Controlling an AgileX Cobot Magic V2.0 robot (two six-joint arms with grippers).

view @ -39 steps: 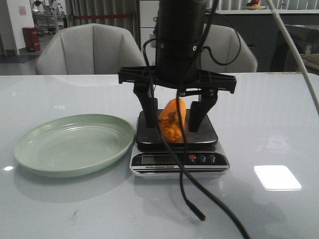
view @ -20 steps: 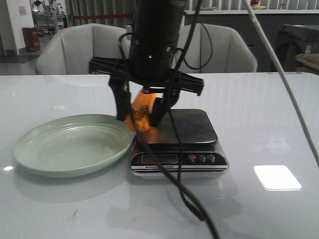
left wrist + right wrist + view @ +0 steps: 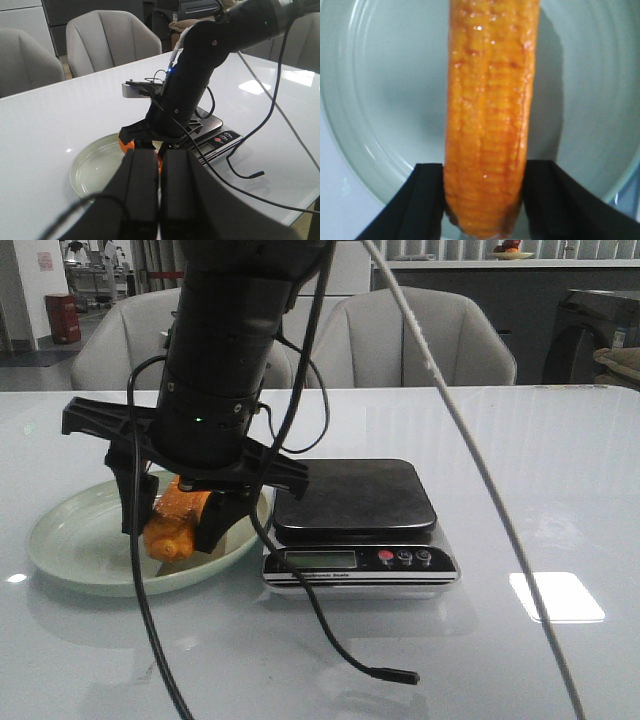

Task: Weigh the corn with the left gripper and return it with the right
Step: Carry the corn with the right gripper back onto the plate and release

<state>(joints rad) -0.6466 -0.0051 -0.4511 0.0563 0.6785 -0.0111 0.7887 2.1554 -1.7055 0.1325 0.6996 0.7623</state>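
Corn (image 3: 173, 522) clamped between the fingers of the right hand (image 3: 172, 526), held over the pale green plate (image 3: 70, 540). Scale (image 3: 357, 530) just beside the plate on the white surface (image 3: 540, 490). Left hand (image 3: 159, 187) apart, fingers pressed together, holding nothing.

1 corn cob (image 3: 175, 523), 1 pale green plate (image 3: 70, 540) and 1 digital kitchen scale (image 3: 358, 525) are seen on 1 white table (image 3: 520, 480). 2 grey chairs (image 3: 420, 335) are counted behind, and 2 black grippers (image 3: 172, 530).
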